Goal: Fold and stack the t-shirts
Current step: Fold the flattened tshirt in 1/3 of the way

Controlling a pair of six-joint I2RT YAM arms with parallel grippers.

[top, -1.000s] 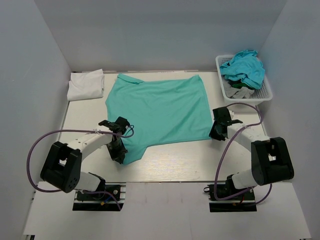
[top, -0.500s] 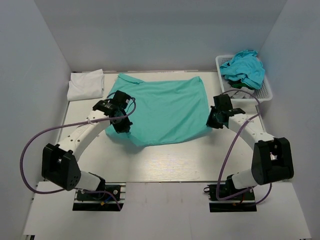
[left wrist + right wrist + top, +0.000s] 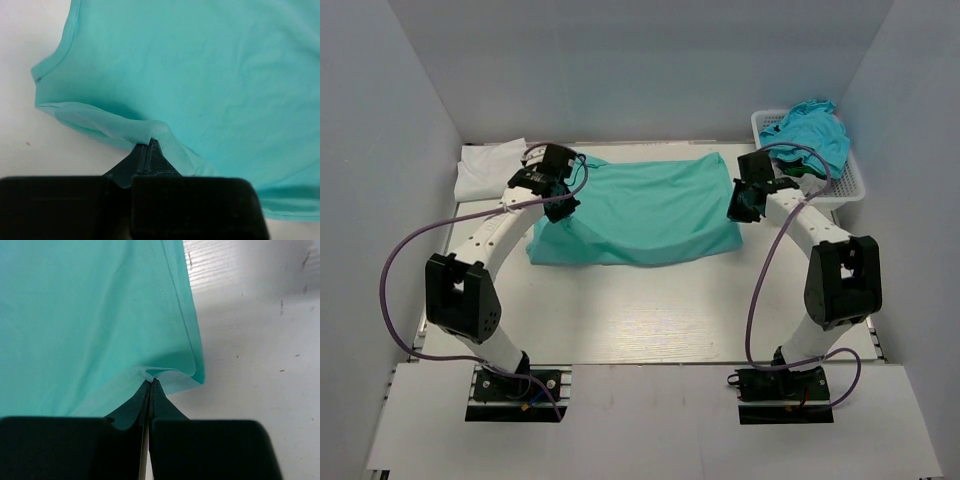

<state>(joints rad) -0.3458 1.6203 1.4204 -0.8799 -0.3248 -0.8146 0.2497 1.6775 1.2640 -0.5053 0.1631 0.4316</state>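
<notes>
Pinching mint t-shirt (image 3: pixel 645 215) edge | left gripper (image 3: pixel 558 203) clamped tight on its left side | right gripper (image 3: pixel 744 203) clamped on right side | shirt doubled over, far half of table (image 3: pixel 650 310) | white t-shirt (image 3: pixel 490 170) far-left corner

White lattice basket (image 3: pixel 850 186) at far-right corner of table (image 3: pixel 650 320)

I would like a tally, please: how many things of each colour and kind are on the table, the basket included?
mint-green t-shirt: 1
white folded t-shirt: 1
turquoise-blue cloth heap, in the basket: 1 (separate shirts cannot be told)
grey cloth, in the basket: 1
dark green cloth, in the basket: 1
white lattice basket: 1
Total: 6
</notes>
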